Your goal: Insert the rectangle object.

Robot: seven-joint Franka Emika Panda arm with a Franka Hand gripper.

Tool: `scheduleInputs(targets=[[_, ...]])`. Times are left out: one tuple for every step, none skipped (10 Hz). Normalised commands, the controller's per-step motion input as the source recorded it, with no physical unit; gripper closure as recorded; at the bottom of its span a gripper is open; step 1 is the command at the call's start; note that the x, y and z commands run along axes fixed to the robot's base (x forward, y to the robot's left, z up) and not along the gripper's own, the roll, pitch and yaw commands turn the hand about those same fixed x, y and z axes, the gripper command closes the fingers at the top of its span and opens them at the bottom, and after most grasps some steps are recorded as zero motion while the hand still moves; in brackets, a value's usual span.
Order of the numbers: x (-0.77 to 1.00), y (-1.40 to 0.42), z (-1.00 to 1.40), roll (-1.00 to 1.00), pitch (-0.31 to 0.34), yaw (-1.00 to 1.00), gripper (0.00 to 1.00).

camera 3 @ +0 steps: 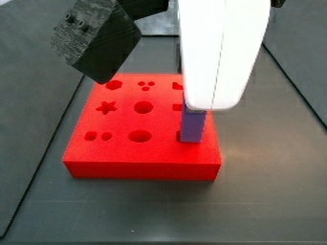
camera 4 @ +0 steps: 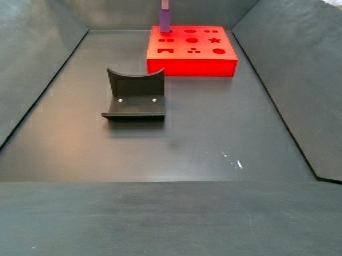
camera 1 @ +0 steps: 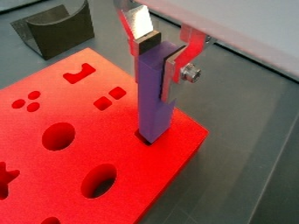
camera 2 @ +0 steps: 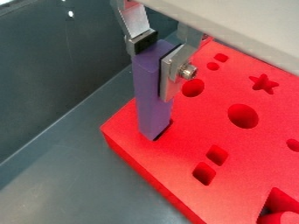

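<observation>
The rectangle object (camera 1: 156, 105), a slim purple-blue bar, stands upright with its lower end in a slot near a corner of the red block (camera 1: 70, 166). My gripper (camera 1: 159, 56) is shut on the bar's upper end, one finger on each side. Both wrist views show this; in a wrist view the bar (camera 2: 152, 96) rises from the red block (camera 2: 233, 166) with the gripper (camera 2: 158, 54) on it. In a side view the white hand (camera 3: 224, 53) hides the fingers above the bar (camera 3: 192, 124). In a side view the bar (camera 4: 166, 15) stands at the far end.
The dark grey curved holder block (camera 4: 134, 95) stands on the floor in front of the red block (camera 4: 194, 55); it also shows in a wrist view (camera 1: 56, 31). Dark walls enclose the floor. A blurred dark body (camera 3: 96, 43) hangs near the red block (camera 3: 141, 153).
</observation>
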Motion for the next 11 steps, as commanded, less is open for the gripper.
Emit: scheduleInputs(targets=[[-0.18, 0.0, -0.07, 0.0, 0.004, -0.14, 1.0], [-0.12, 0.0, -0.04, 0.0, 0.0, -0.11, 1.0], [0.0, 0.0, -0.01, 0.0, 0.0, -0.02, 1.0], [0.13, 0.0, -0.1, 0.04, 0.0, 0.0, 1.0], [0.32, -0.1, -0.25, 0.06, 0.0, 0.0, 1.0], [0.38, -0.08, -0.41, 0.02, 0.0, 0.0, 1.0], [0.25, -0.03, -0.43, 0.05, 0.0, 0.0, 1.0], [0.19, 0.0, -0.35, 0.05, 0.0, 0.0, 1.0], [0.0, 0.0, -0.3, 0.08, 0.0, 0.0, 1.0], [-0.06, 0.0, -0.41, 0.11, 0.0, 0.0, 1.0], [-0.02, 0.0, -0.45, 0.09, 0.0, 0.0, 1.0]])
